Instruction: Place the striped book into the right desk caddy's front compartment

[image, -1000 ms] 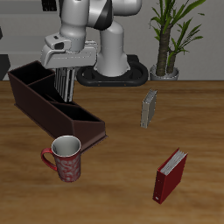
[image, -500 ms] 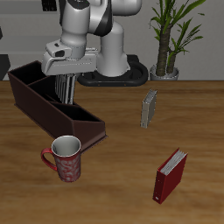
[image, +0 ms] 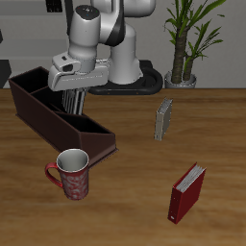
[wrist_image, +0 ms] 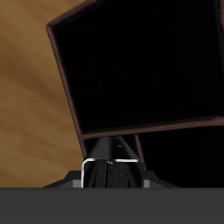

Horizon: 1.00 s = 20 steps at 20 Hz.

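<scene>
I hold my gripper (image: 69,104) above the right desk caddy (image: 38,110), pinching the striped book (image: 68,100) upright so it can slide down between the walls; its lower part is already inside a compartment. I count one maroon caddy, one patterned mug (image: 70,174), one grey book (image: 163,120) and one red book (image: 187,192).

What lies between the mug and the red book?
Nothing: in the exterior view, the tabletop between the mug and the red book is bare wood.
</scene>
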{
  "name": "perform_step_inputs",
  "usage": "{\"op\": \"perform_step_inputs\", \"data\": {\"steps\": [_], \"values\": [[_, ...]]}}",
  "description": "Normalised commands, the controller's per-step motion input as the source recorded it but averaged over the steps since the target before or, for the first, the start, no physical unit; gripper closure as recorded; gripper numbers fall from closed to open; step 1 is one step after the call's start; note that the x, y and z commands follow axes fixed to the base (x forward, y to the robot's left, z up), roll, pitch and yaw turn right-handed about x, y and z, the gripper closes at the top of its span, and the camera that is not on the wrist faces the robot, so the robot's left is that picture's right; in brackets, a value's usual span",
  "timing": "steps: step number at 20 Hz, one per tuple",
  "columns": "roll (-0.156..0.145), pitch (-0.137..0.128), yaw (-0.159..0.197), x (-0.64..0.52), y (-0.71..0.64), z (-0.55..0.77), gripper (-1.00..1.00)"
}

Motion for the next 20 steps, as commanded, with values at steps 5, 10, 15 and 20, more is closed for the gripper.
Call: {"op": "perform_step_inputs", "data": {"steps": [5, 10, 15, 20], "values": [[-0.027, 0.035, -0.020, 0.00, -0.13, -0.15, 1.00], [-0.034, 0.006, -0.016, 0.03, -0.03, -0.04, -1.00], [-0.007, 0.004, -0.024, 0.01, 0.04, 0.02, -1.00], [0.020, -0.022, -0.035, -0.01, 0.11, 0.16, -1.00]]}}
